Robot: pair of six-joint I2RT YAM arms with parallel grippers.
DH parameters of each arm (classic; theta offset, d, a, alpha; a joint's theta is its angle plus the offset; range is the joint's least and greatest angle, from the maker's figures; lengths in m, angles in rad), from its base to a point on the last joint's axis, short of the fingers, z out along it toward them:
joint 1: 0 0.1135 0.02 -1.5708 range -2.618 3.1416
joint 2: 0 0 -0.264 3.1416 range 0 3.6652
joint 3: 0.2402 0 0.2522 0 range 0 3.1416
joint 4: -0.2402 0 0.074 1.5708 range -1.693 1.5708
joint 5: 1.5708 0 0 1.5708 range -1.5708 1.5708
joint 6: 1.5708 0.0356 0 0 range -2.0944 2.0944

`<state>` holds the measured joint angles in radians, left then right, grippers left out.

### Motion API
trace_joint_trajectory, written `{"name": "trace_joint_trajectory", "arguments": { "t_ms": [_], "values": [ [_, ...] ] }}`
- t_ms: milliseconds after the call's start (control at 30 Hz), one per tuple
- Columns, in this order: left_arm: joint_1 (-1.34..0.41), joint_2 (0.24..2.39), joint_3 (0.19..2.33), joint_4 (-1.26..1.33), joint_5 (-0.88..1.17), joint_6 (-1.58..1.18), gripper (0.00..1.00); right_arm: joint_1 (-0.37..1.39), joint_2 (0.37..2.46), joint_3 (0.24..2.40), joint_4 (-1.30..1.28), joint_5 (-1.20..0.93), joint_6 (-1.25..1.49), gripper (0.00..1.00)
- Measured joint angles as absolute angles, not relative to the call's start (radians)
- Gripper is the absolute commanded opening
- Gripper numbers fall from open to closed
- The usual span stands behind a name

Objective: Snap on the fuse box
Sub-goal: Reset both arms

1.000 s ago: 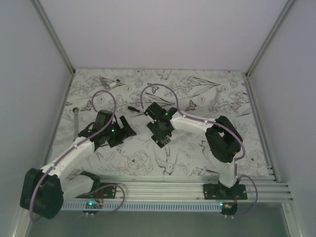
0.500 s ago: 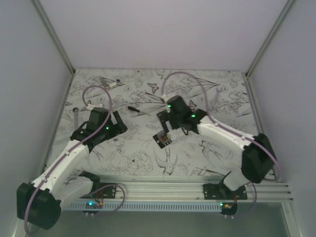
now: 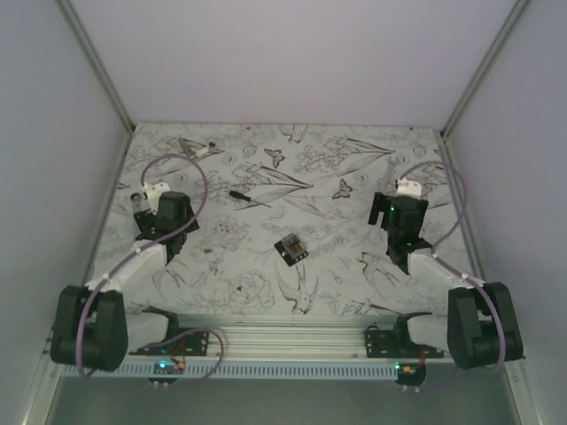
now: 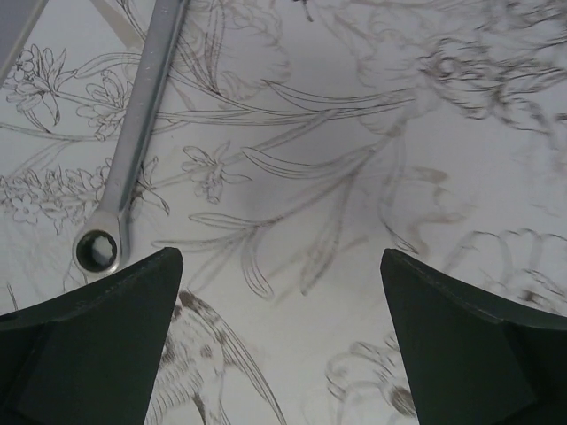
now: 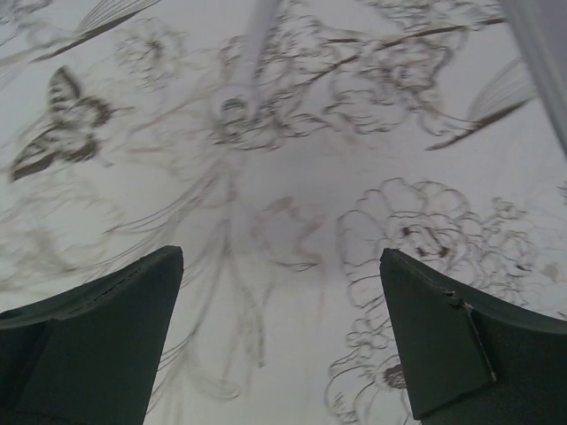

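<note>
2 empty, wide-spread grippers, left gripper [image 4: 279,257] and right gripper [image 5: 280,252], both well apart from the fuse box [image 3: 291,250]

I've got the fuse box [image 3: 291,249] lying alone mid-table on the flower-print mat [image 3: 354,283], turned corner-on to me. My left arm [image 3: 133,264] is folded near the left wall and my right arm [image 3: 430,263] near the right, both well apart from it. A black-handled screwdriver [image 3: 240,196] lies beyond, up-left.
</note>
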<state>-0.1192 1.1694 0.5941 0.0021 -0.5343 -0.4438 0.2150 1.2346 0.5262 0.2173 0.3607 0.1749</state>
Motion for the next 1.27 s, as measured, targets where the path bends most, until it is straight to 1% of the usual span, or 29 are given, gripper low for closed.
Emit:
{"name": "trace_joint_trajectory", "arguments": {
  "t_ms": [133,267,467,567,733,1267],
  "values": [
    [-0.070,1.317,0.547,0.191,-0.533,-0.333,1.00,0.149,1.257,0.373,0.488,0.407,0.159,0.99],
    [-0.060,1.460,0.540,0.362,-0.485,-0.244,1.00,0.134,1.371,0.266,0.776,0.412,0.126,0.99],
    [-0.059,1.464,0.395,0.661,-0.323,-0.129,1.00,0.133,1.474,0.172,1.065,0.332,0.073,0.99],
    [-0.058,1.488,0.371,0.761,-0.243,-0.085,1.00,0.130,1.495,0.184,1.100,0.294,0.058,0.99],
    [-0.033,1.501,0.371,0.792,-0.157,-0.064,1.00,0.078,1.496,0.242,1.101,0.215,0.060,1.00],
    [-0.030,1.501,0.371,0.794,-0.102,-0.051,1.00,0.073,1.496,0.246,1.100,0.173,0.060,1.00]
  ]
}}
